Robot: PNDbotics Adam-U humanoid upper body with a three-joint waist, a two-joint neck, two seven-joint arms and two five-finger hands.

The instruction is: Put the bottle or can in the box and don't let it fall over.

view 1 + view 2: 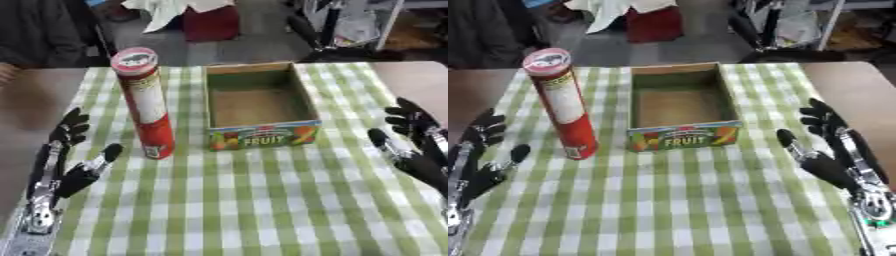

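Observation:
A tall red and cream can [147, 102] with a pink lid stands upright on the green checked cloth, just left of the box. The cardboard box [256, 102] is open-topped with nothing in it, and its front wall reads FRUIT. My left hand [68, 160] is open at the lower left, fingers up, a short way left of the can and apart from it. My right hand [829, 145] is open at the right edge, fingers up, to the right of the box and not touching it.
The green and white checked cloth [254, 200] covers the table, with bare brown tabletop [420, 80] showing at both sides. Beyond the far edge stand chair legs, a red container [210, 22] and other clutter on the floor.

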